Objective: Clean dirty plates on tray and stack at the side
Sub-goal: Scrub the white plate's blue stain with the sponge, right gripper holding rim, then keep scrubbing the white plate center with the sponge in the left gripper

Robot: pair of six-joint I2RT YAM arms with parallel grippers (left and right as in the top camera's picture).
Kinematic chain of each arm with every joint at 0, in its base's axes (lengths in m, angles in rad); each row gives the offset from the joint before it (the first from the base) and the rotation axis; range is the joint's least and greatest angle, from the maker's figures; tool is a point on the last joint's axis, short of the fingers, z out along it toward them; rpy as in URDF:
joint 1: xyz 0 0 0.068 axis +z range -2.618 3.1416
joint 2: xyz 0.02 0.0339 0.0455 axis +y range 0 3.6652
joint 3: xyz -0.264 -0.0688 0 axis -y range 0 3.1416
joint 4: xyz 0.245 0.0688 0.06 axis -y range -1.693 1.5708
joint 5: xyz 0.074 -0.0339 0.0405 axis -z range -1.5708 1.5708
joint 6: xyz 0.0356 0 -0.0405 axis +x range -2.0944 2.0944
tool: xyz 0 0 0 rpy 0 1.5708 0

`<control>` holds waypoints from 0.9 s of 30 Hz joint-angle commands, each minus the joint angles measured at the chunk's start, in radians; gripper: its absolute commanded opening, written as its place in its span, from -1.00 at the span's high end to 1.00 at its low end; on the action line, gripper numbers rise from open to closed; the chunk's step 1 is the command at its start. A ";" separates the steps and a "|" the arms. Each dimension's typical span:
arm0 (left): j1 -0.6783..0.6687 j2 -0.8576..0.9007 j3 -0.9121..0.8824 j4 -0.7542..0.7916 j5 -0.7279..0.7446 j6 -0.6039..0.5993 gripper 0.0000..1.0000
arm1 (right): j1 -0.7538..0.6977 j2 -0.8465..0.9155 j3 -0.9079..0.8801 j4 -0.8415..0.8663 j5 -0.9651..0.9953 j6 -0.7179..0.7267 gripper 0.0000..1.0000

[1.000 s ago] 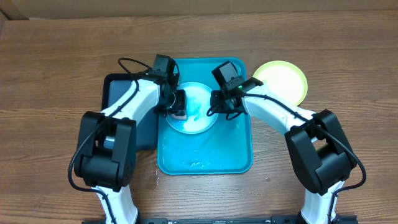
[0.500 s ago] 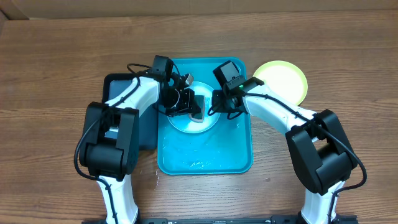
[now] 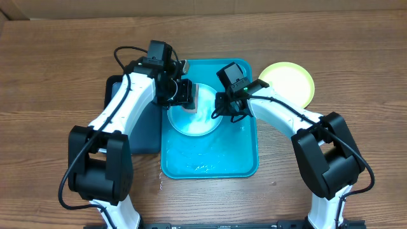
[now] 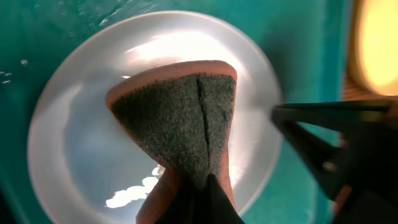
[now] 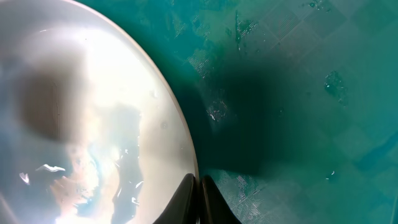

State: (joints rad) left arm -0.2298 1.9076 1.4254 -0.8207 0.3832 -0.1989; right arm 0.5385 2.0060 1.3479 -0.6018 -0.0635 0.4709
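Observation:
A light blue dirty plate (image 3: 198, 124) lies in the turquoise tray (image 3: 210, 159), wet and shiny. My left gripper (image 3: 186, 94) is shut on a folded orange sponge (image 4: 180, 118) with a dark green scouring face. The sponge is held above the plate (image 4: 74, 124) near its far left part. My right gripper (image 3: 220, 109) is shut on the plate's right rim (image 5: 177, 124), its fingertips (image 5: 186, 196) pinching the edge just above the tray floor (image 5: 298, 93). A yellow-green plate (image 3: 287, 83) rests on the table to the right of the tray, also in the left wrist view as a plate (image 4: 376, 43).
A black tray (image 3: 130, 121) sits against the turquoise tray's left side, partly under my left arm. Water drops and foam lie on the turquoise tray's near half (image 3: 203, 166). Bare wooden table (image 3: 57, 76) surrounds both trays.
My left gripper has swept the sponge across the plate, first right toward the middle, then lifted it above the far left part. The right gripper has stayed on the rim.

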 commanded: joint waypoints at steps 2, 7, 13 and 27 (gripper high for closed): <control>-0.023 0.002 -0.058 0.020 -0.176 0.007 0.92 | 0.005 0.005 -0.001 0.006 -0.005 -0.001 0.92; -0.030 0.002 -0.159 0.097 -0.262 -0.058 0.92 | 0.005 0.005 -0.001 0.006 -0.005 -0.001 0.92; -0.031 0.002 -0.288 0.230 -0.247 -0.125 0.92 | 0.005 0.005 -0.001 0.006 -0.005 -0.001 0.92; -0.034 0.002 -0.371 0.396 -0.044 -0.143 0.92 | 0.005 0.005 -0.001 0.010 -0.005 0.000 0.92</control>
State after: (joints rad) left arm -0.2424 1.8732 1.0866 -0.4332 0.2867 -0.3199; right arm 0.5362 2.0060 1.3479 -0.6029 -0.0368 0.4706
